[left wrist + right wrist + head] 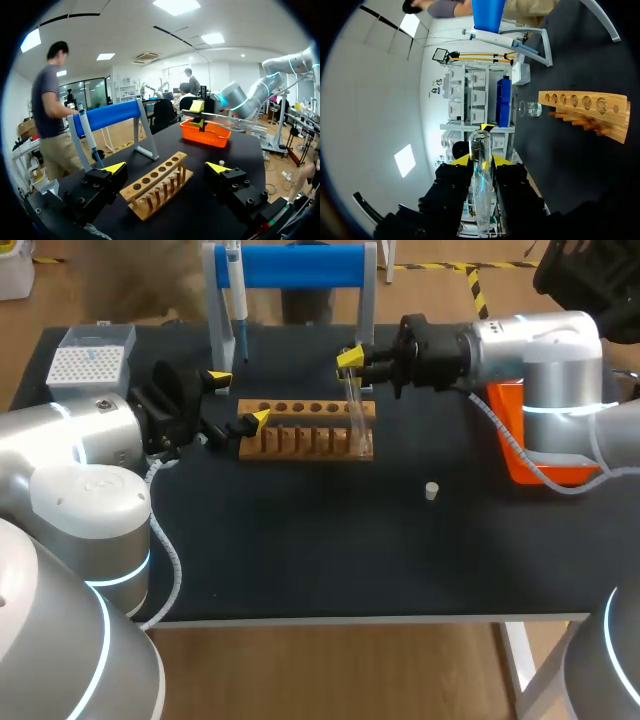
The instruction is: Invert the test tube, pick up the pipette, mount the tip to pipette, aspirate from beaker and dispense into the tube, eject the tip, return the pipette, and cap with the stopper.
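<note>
Test tube (481, 192) tight between right gripper's (481, 159) fingers, near wooden rack's (585, 107) end.

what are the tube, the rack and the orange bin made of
Tube: clear glass or hard plastic. It is see-through with bright glints, but the look doesn't settle which.
Rack: bare wood with a matte finish. It is tan, with drilled holes and pegs.
Bin: probably moulded plastic. It is an even bright orange, smooth and slightly shiny.
</note>
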### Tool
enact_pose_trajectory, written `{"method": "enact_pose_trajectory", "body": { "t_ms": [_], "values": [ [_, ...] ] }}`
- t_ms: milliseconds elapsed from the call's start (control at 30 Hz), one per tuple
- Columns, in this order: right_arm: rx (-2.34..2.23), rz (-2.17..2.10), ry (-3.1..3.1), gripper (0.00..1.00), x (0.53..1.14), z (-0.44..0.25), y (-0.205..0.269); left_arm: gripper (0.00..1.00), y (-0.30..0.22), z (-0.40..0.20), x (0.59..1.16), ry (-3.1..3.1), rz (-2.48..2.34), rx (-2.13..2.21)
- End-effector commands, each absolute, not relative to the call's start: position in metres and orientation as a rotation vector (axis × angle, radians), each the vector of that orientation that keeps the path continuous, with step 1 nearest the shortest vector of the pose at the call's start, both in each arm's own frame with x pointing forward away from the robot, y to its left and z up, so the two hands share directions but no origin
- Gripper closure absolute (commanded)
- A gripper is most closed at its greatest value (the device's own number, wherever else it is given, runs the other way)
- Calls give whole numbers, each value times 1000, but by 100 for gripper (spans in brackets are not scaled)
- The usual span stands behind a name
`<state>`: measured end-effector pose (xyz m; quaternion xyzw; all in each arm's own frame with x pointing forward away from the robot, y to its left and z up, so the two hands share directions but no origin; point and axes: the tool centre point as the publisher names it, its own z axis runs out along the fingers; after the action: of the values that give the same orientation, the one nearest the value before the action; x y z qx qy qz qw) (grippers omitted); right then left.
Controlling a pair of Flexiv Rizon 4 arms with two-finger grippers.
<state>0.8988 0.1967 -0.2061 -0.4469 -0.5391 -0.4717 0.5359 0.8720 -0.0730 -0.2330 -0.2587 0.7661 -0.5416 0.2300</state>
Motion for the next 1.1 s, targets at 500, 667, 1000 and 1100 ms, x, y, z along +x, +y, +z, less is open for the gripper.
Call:
{"method": "enact_pose_trajectory", "body": {
  "t_ms": [500, 667, 1000, 1100],
  "values": [
    [-1066, -1122, -1286, 100, 898, -205, 196, 0, -75, -211, 878, 1841, -1609, -229],
    [-1066, -1122, -1286, 100, 898, -205, 196, 0, -86, -194, 871, 1811, -1574, 192],
    [-1066, -1122, -1286, 100, 898, -205, 196, 0, -84, -195, 872, 1889, -1560, 169],
    [-1066, -1122, -1286, 100, 898, -205, 196, 0, -84, -195, 872, 1889, -1560, 169]
  ]
}}
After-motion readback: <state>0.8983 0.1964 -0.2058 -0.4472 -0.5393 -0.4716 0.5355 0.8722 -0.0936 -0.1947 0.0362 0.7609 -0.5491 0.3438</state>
